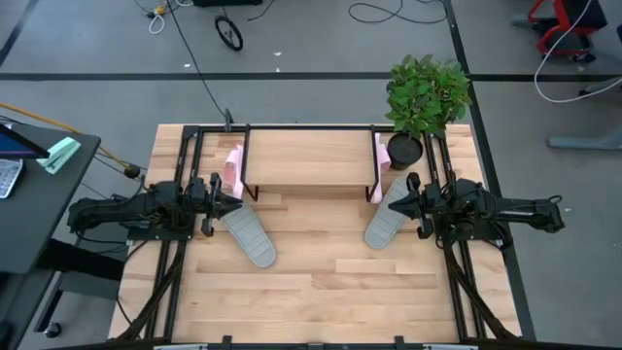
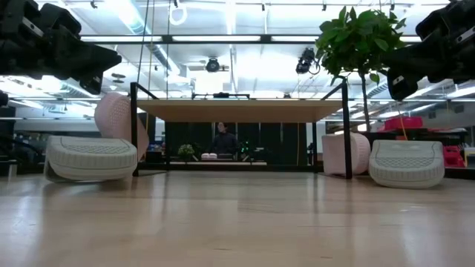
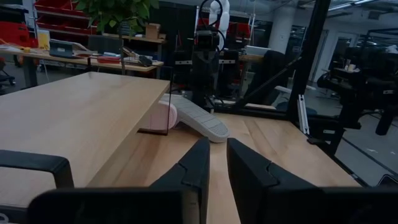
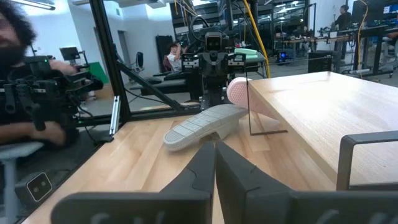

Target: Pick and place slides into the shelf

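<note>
The shelf (image 1: 309, 160) stands at the table's far side, its board top (image 2: 241, 110) on thin black legs. A pale pink slide (image 1: 233, 167) stands on edge against its left end frame, and another pink slide (image 1: 379, 179) against its right end. Two grey slides lie flat on the table: one (image 1: 250, 236) near the left end, one (image 1: 386, 222) near the right end. My left gripper (image 1: 233, 202) hovers above the table beside the left grey slide, open by a narrow gap (image 3: 219, 163). My right gripper (image 1: 397, 204) hovers beside the right grey slide, shut (image 4: 215, 163).
A potted plant (image 1: 424, 95) stands at the shelf's far right corner, close behind my right arm. Bare wooden tabletop (image 1: 321, 282) spreads in front of the shelf toward the near edge. The space under the shelf board (image 2: 241, 144) is open. People sit in the room beyond (image 4: 18, 68).
</note>
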Robot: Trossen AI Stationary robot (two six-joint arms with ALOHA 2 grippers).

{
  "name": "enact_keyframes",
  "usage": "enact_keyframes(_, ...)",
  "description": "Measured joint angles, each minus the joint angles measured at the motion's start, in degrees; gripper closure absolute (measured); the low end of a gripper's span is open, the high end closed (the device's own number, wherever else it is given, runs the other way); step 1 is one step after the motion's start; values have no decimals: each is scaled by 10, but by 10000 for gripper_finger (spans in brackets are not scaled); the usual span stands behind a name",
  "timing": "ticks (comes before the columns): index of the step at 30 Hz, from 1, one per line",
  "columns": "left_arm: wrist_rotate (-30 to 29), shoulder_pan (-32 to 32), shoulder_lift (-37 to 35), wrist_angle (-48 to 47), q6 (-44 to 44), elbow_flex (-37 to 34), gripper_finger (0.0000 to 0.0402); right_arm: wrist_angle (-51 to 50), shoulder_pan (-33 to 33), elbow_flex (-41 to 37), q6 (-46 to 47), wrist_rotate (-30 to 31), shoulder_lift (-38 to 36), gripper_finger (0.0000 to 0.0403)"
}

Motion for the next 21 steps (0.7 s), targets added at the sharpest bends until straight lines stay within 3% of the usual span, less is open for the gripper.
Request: enact_keyframes(21,0,0,0,0,0,0,341,0,0,0,0,0,0,384)
